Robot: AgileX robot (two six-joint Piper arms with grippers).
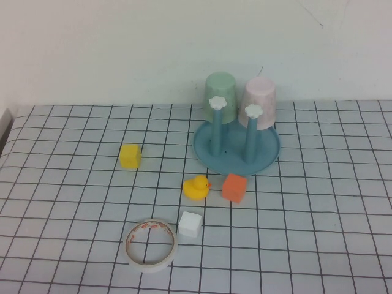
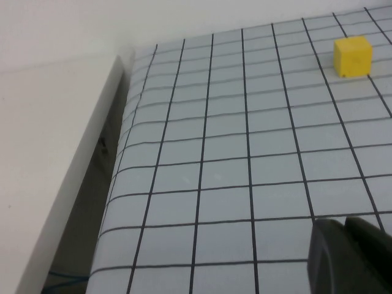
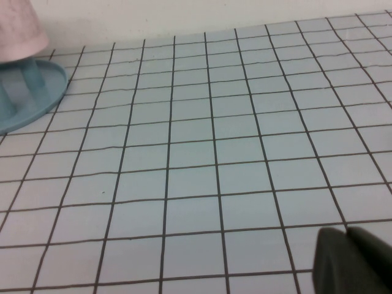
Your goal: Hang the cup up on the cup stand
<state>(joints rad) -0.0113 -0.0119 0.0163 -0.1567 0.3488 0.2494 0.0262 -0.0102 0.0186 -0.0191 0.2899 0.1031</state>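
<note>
The pale pink cup (image 1: pixel 258 103) sits upside down on the back right of the blue cup stand (image 1: pixel 269 156), next to an upside-down light green cup (image 1: pixel 220 89). Two front pegs with white flower caps stand bare. Neither arm shows in the high view. In the right wrist view the pink cup (image 3: pixel 18 30) and the stand's rim (image 3: pixel 43 92) lie far from my right gripper (image 3: pixel 347 231), which is shut and empty over the grid mat. My left gripper (image 2: pixel 346 223) is shut and empty over the mat near the table's left edge.
A yellow cube (image 1: pixel 130 155) lies left of the stand and shows in the left wrist view (image 2: pixel 353 56). A yellow duck (image 1: pixel 196 187), an orange cube (image 1: pixel 234 187), a white cube (image 1: pixel 190 224) and a tape roll (image 1: pixel 151 245) lie in front of the stand.
</note>
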